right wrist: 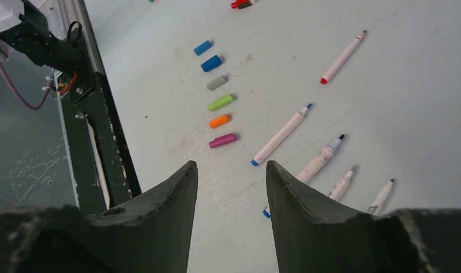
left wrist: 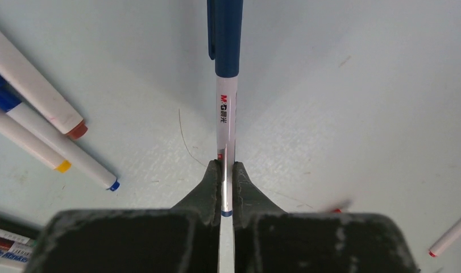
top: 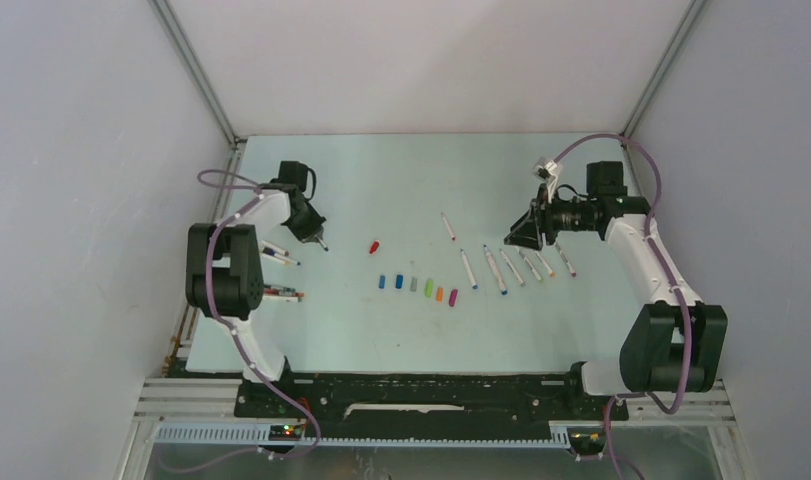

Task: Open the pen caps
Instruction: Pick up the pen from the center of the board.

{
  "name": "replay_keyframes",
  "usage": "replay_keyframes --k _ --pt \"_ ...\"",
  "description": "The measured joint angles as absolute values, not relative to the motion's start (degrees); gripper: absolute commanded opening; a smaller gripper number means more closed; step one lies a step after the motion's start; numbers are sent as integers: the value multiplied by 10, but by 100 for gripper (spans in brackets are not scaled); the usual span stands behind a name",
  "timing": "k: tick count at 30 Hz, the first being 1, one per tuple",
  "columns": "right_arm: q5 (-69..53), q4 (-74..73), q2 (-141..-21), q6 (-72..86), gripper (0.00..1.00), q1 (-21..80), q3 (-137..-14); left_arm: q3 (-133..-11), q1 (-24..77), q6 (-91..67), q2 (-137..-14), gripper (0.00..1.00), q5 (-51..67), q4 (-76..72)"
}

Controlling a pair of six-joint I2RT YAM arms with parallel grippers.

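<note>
Left wrist view has the left gripper (left wrist: 227, 168) clamped tight on a white pen (left wrist: 226, 114), whose barrel reads "M&G" above small characters too fine to read. Its dark blue cap (left wrist: 225, 34) is on and points away over the table (left wrist: 358, 114). Three more pens (left wrist: 63, 147) lie at the left, with brown, yellow and blue ends. The right gripper (right wrist: 231, 164) hangs with its jaws apart, holding nothing. Below it six loose caps (right wrist: 217, 82) lie in a row: two blue, one grey, one green, one orange, one magenta. A seventh, the red cap (top: 374, 245), lies apart. Seven uncapped pens (right wrist: 281, 135) lie beside the row
</note>
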State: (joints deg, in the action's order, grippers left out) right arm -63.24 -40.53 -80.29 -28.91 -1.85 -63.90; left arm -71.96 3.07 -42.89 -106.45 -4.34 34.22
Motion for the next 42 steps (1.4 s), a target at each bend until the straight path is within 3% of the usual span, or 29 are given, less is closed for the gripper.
replay_keyframes --k 15,20,28,36,42 --pt "-632 -433 -863 -289 50 136 -701 -548 32 -389 -860 0 25 219" --pt "-632 -380 -888 -219 51 188 -717 -496 45 -383 -806 0 68 174" --pt "-632 -92 -966 65 55 234 -719 -403 141 -385 -687 0 138 32" --pt "-623 198 -1014 363 61 241 -704 -387 232 -396 -674 0 171 -94" --pt "-616 270 -1014 431 61 254 -700 -394 286 -408 -708 0 179 -136"
